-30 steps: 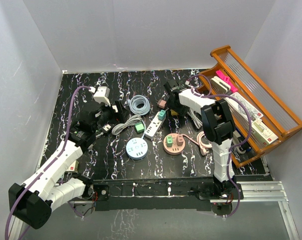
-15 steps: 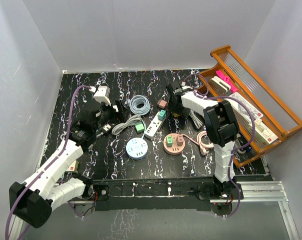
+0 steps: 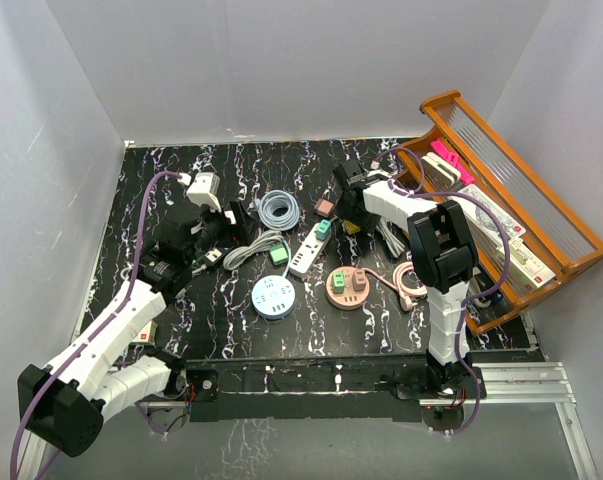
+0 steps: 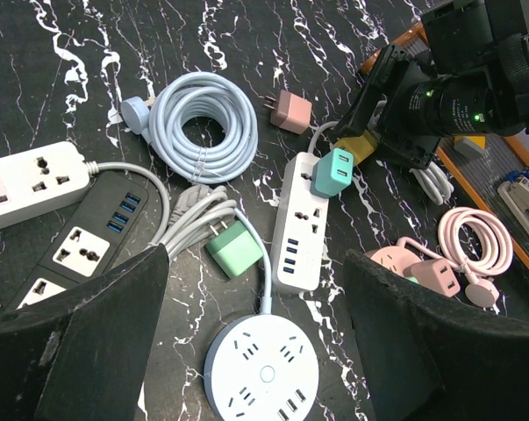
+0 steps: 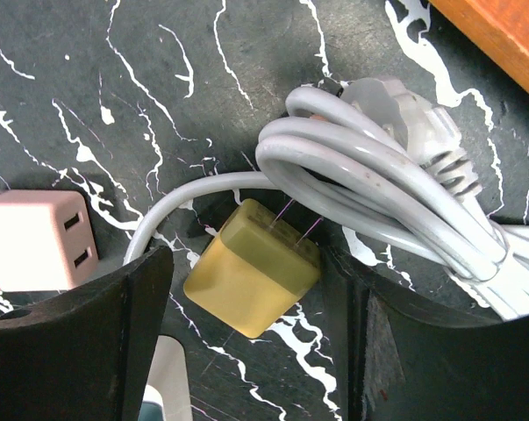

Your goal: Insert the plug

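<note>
The right end effector (image 5: 246, 344) gapes wide, empty. The yellow plug (image 5: 251, 279) lies between its fingers, likely lined up for grasping.

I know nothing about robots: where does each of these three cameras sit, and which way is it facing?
Top external: fixed above and behind the arms, looking down on the table; the left arm and right arm both show.
Left wrist: on the left arm, looking forward and down at the white power strip; its own fingers frame the bottom corners.
Right wrist: on the right arm, looking closely down at the yellow plug; its fingers stand either side.
Shared: both wrist views show the yellow plug and pink adapter.
</note>
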Controlling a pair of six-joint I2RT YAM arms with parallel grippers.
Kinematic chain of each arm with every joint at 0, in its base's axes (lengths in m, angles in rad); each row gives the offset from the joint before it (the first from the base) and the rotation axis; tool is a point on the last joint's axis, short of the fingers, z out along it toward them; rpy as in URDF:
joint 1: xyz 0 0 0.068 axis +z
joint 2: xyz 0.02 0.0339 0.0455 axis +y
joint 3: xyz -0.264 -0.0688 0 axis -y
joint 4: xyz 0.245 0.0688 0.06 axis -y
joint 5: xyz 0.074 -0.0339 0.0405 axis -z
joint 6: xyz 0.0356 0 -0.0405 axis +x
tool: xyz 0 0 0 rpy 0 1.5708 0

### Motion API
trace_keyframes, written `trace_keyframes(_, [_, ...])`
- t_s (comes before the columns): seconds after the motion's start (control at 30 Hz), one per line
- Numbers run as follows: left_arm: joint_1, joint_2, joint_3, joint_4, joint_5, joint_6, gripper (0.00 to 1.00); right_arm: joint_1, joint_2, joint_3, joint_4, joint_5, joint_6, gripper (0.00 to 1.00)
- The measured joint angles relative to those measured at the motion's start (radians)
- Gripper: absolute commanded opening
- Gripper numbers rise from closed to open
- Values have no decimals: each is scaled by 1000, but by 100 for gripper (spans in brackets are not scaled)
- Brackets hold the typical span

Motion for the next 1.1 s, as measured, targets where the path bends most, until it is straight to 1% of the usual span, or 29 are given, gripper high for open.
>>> trace_keyframes(0.2, [0,-18,-3,-13,-15,-1,79,0,3,-9,-1,22,69,54])
trace_keyframes(0.33, [0,-20,-3,-19,-18,-6,79,0,-34,-79,52,27,82,51])
trace_keyframes(0.47, [0,-13,-3,-19,-16,-16,79,-1,-45,-96,62,20,80,46])
trace_keyframes(0.57, [0,1,-3,-17,13,-29,79,-2,-62,-117,74,3,80,45])
trace_keyframes(0.63, [0,15,-3,-11,54,-43,79,-2,-89,-148,79,-17,81,41])
trace_keyframes(0.73, [0,41,-9,16,134,-75,79,-2,-164,-219,98,-66,84,37])
trace_keyframes(0.87, [-12,80,-31,73,225,-132,80,-2,-327,-311,163,-152,99,38])
trace_keyframes(0.97, [-48,108,-31,111,245,-162,80,-2,-459,-373,255,-226,128,40])
trace_keyframes(1.1, [-120,148,-25,168,227,-187,78,-2,-639,-480,417,-330,211,42])
